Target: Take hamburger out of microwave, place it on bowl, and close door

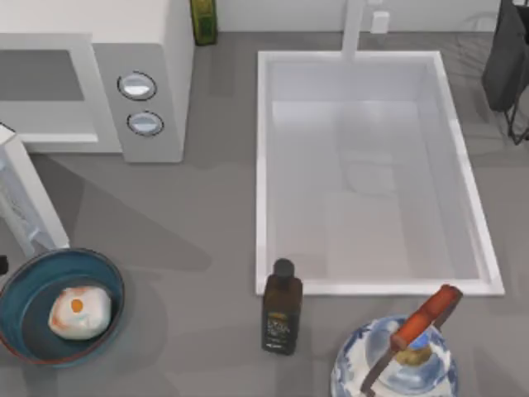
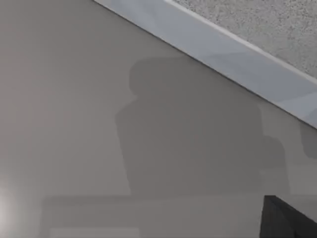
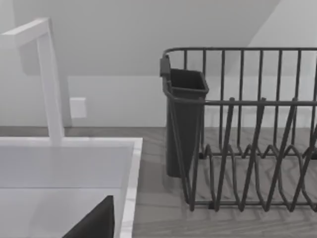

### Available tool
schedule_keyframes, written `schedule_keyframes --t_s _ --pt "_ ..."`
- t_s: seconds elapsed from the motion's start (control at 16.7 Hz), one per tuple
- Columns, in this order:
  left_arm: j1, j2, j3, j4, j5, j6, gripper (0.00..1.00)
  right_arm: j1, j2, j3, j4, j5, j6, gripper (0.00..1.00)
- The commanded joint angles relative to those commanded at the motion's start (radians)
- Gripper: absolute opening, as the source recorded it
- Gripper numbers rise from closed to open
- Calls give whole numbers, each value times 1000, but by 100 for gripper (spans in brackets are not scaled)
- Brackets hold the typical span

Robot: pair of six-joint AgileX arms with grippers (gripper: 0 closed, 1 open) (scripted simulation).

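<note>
Right tool [image 3: 91, 223] overlooks grey table [image 3: 163, 218], sink [image 3: 64, 163].

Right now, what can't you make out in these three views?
- Left gripper: left wrist view, a dark corner cut by the frame edge; finger state unknown.
- Right gripper: right wrist view, likewise cut off.
- Door: top view, cut by the left edge.
- Hamburger in the bowl: underside hidden.

Door [image 1: 25, 198] stands open at far-left edge, just beyond bowl [image 1: 59, 308]. Bare tabletop [image 1: 198, 215] between microwave [image 1: 149, 83] and sink [image 1: 372, 174]: wide passage. Dark bottle [image 1: 282, 308] and kettle [image 1: 397, 356] crowd near edge, right of centre.
</note>
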Motion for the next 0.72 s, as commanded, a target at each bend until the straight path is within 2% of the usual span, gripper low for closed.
schedule_keyframes --t_s 0.18,0.3,0.72 --pt "-159 -54 -33 6 -101 -117 0 0 0 0 0 0 0 100" --pt "-215 -91 -55 10 -152 -170 0 0 0 0 0 0 0 100" --pt "-227 -84 -44 21 -162 -184 0 0 0 0 0 0 0 100"
